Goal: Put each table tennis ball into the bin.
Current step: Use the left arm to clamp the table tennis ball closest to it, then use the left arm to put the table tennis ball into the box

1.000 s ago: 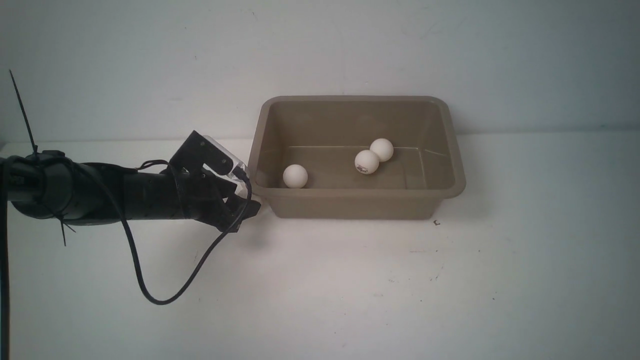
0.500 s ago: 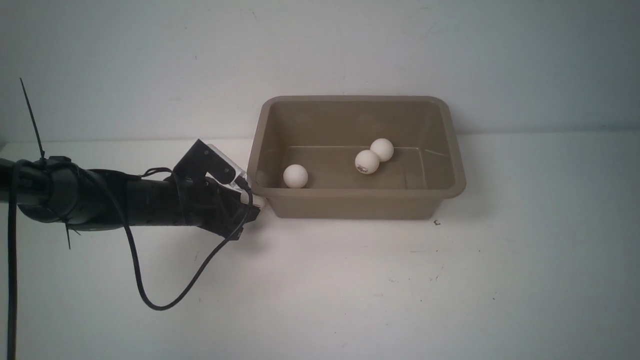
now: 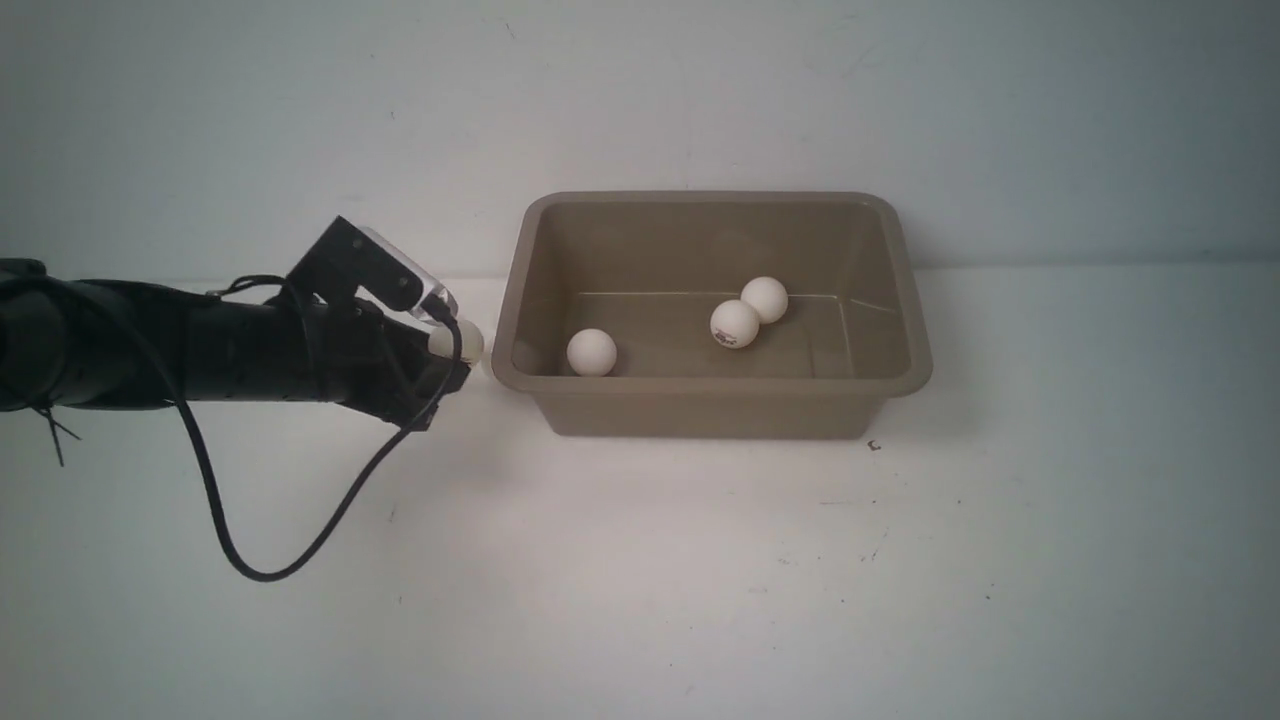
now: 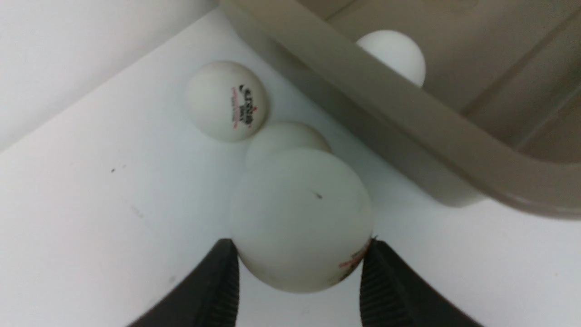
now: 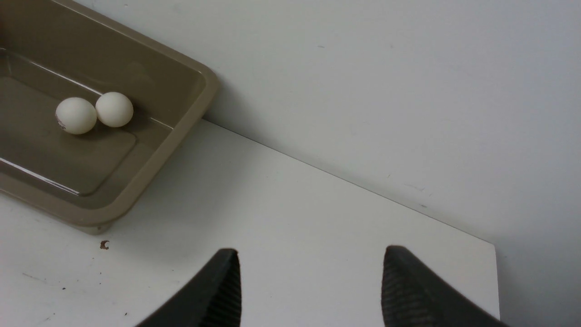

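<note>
My left gripper [image 3: 452, 352] is shut on a white table tennis ball [image 3: 466, 341], held just above the table beside the left wall of the taupe bin [image 3: 700, 386]. In the left wrist view the black fingers pinch that ball [image 4: 302, 213] from both sides. Past it, two more balls lie on the table by the bin's wall [image 4: 386, 113]: a plain one [image 4: 286, 136], half hidden, and one with a printed logo [image 4: 226, 101]. Three balls rest inside the bin [image 3: 591, 352] [image 3: 735, 324] [image 3: 765, 299]. My right gripper [image 5: 312, 250] is open over bare table, right of the bin [image 5: 181, 122].
A black cable [image 3: 250, 560] loops down from the left arm onto the table. The wall [image 3: 300, 120] rises right behind the bin. The table's far right edge [image 5: 494, 272] shows in the right wrist view.
My left gripper has closed on a ball by the bin's front left corner, then lifted it and drawn back to the left. The balls in the bin have not moved.
</note>
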Available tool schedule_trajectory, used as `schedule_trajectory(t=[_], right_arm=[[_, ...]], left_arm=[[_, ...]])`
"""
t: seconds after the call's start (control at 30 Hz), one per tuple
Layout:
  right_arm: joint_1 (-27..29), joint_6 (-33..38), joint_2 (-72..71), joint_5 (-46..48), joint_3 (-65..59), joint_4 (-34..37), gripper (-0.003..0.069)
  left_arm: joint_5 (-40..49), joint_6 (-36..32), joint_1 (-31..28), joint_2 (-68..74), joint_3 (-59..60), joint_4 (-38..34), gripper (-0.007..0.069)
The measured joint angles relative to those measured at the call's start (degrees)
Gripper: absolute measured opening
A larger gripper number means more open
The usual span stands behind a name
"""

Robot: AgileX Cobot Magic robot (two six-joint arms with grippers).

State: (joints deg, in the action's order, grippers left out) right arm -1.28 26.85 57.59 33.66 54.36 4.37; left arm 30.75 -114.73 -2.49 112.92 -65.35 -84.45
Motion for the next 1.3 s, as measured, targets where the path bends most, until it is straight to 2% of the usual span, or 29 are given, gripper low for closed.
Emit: schedule_trajectory(t=[0.1,0.2,0.33,0.37,0.5,0.63,0.8,1.03,1.17,1.23,1.3], right_arm=[[0.00,0.00,0.00,0.02,0.00,0.00,0.0388],[0.00,0.00,0.00,0.02,0.00,0.00,0.0388],[0.00,0.00,0.00,0.02,0.00,0.00,0.0388],[0.00,0.00,0.00,0.02,0.00,0.04,0.0388],[0.00,0.00,0.00,0.02,0.00,0.21,0.0388],[0.00,0.00,0.00,0.02,0.00,1.05,0.0388],[0.00,0.00,0.00,0.02,0.00,1.58,0.0388],[0.00,0.00,0.00,0.06,0.00,1.84,0.0388],[0.00,0.00,0.00,0.12,0.00,2.97,0.0388],[0.00,0.00,0.00,0.19,0.00,3.05,0.0388],[0.00,0.00,0.00,0.19,0.00,3.09,0.0388]], left_arm=[[0.66,4.13,-0.98,-1.95,0.05,3.14,0.0310],[4.01,4.40,-1.38,-3.82,0.05,2.85,0.0310],[11.30,2.06,-1.38,-5.45,0.05,-1.30,0.0310],[15.01,0.22,-1.33,-5.73,0.05,-4.64,0.0310],[16.93,-2.43,-0.78,-5.73,0.05,-10.25,0.0310],[15.05,-6.23,1.38,-5.73,0.05,-11.66,0.0310],[9.01,-11.10,8.09,-2.76,-2.52,-12.15,0.0310],[2.66,-12.91,11.58,0.47,-4.10,-12.47,0.0310],[1.81,-13.45,11.64,0.46,-4.24,-12.59,0.0409],[1.81,-12.25,11.64,0.46,-4.24,-12.64,0.0481],[1.81,-10.43,11.66,0.46,-4.24,-12.64,0.0521]])
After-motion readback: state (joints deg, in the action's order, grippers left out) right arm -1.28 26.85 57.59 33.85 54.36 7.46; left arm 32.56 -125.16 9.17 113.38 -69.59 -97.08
